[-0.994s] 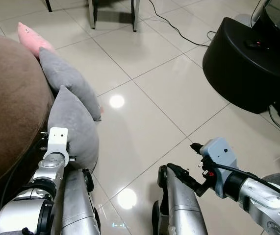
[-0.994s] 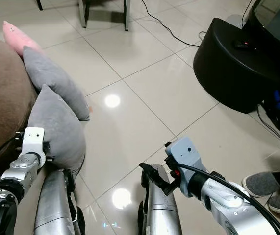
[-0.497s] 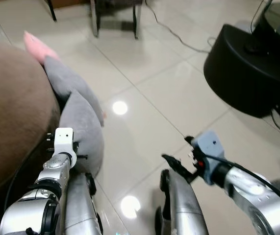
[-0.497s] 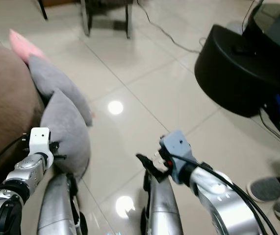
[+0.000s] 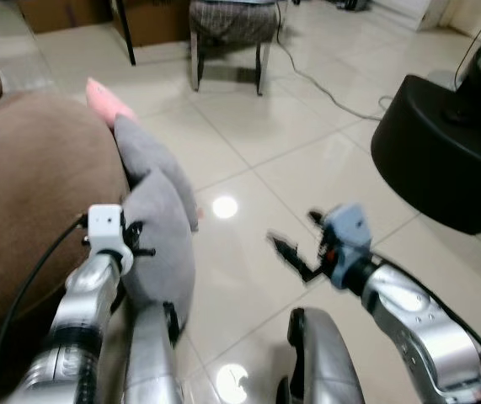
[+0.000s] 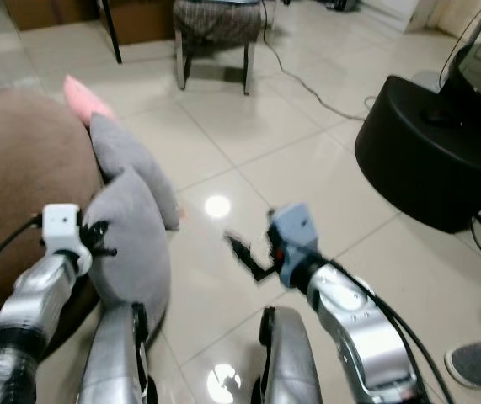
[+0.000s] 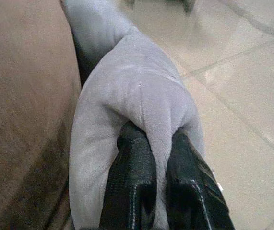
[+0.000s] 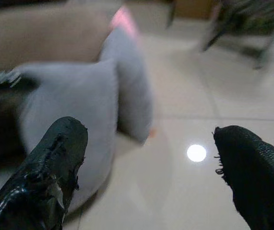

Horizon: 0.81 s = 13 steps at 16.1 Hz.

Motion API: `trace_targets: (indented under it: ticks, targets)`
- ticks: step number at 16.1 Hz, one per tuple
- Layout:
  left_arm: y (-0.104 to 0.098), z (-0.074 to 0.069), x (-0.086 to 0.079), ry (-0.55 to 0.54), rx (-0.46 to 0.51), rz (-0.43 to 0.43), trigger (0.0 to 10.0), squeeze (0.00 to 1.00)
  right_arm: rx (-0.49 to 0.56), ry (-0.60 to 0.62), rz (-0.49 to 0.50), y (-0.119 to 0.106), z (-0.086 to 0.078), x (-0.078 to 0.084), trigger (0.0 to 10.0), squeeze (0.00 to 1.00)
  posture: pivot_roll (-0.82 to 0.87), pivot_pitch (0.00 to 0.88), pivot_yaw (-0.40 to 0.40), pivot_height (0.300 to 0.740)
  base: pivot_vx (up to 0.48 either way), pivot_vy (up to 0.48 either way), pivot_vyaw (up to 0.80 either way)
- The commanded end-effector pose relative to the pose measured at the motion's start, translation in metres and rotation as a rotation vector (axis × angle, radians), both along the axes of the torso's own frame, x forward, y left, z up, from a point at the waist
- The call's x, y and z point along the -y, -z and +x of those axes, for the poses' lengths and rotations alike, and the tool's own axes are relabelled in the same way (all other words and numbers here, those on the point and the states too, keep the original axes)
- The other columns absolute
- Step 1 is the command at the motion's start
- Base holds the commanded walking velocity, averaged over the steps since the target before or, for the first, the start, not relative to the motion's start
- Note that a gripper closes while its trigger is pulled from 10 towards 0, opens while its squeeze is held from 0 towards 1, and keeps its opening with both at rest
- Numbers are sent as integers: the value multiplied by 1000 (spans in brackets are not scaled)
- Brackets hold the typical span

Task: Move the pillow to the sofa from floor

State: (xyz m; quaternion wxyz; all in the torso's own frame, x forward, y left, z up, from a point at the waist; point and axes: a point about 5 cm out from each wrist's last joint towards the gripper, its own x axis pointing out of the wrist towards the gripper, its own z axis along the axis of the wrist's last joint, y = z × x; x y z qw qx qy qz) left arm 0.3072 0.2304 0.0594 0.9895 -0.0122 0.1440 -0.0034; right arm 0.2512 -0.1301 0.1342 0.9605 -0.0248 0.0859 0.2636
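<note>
A: Two soft grey plush pillows lie on the shiny pale tiled floor (image 5: 307, 168), right against the side of the big brown fabric sofa (image 5: 29, 185).

B: Which one does the robot have?

A: The near soft grey plush pillow (image 5: 160, 244). The left gripper (image 7: 148, 158) is squeezed tight on a fold of it. One black finger sits on each side of the fold.

B: Where is that pillow now?

A: It leans on the sofa's edge, with its low end by the floor. It is not up on the seat.

B: And the other one?

A: The far grey pillow (image 5: 152, 164) lies just behind it, along the same sofa edge. A small pink cushion (image 5: 105, 99) pokes out past it, also touching the sofa.

B: What about the other arm?

A: The right gripper (image 5: 295, 252) is held up over the floor, well apart from the pillows. Its two black fingers (image 8: 55, 163) are spread wide with nothing between them.

B: What else is around?

A: A round black plastic bin shape (image 5: 442, 151) stands on the floor at the right side. A stool with a striped seat and metal legs (image 5: 227, 34) stands far back. A thin black cable (image 5: 324, 84) runs across the tiles near it. A grey slipper (image 6: 476, 364) shows at the floor's near right corner.
</note>
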Motion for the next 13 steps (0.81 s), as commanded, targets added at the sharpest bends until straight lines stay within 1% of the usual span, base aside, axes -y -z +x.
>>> trace_targets:
  ticks: [1,2,3,4,5,6,7,8,9,10,11,12,13]
  targets:
    - [-40,12,3,8,168,21,0,0,16,46,17,-3,3,6,10000,0,37,0,-23,541,0,0,0]
    - [-76,2,8,-21,306,72,0,0,52,114,66,-9,2,6,10000,0,62,0,-21,541,0,0,0]
    - [-96,-9,15,-18,376,75,6235,0,66,196,122,-10,2,9,10000,0,70,0,-21,546,0,0,0]
    - [-104,-14,20,-11,402,80,9922,0,62,230,137,-9,2,10,10000,0,83,0,-24,551,0,0,0]
    - [-112,-23,26,3,434,75,10000,0,60,267,136,-7,3,11,10000,0,90,0,-32,561,0,0,0]
    - [-116,-30,33,8,439,49,10000,0,72,274,119,-7,4,9,10000,0,93,0,-42,566,0,0,0]
    - [-123,-44,48,40,458,44,10000,0,102,277,118,-12,10,2,10000,0,109,0,-65,581,0,0,0]
    - [-123,-46,49,46,460,64,10000,0,103,279,127,-13,12,1,10000,0,113,0,-70,586,0,0,0]
    - [-121,-46,46,6,445,103,10000,0,98,262,139,-15,14,-2,10000,0,110,0,-74,591,0,0,0]
    - [-116,-47,40,-70,396,193,10000,0,97,230,135,-17,18,-6,10000,0,108,0,-91,601,0,0,0]
    - [-114,-50,38,-73,380,243,10000,0,109,229,112,-18,19,-5,10000,0,109,0,-96,611,0,0,0]
    - [-114,-56,40,-58,383,258,10000,0,113,239,97,-16,20,-2,10000,0,110,0,-98,621,0,0,0]
    - [-114,-59,41,-60,378,254,10000,0,105,249,106,-15,21,-1,10000,0,111,0,-100,631,0,0,0]
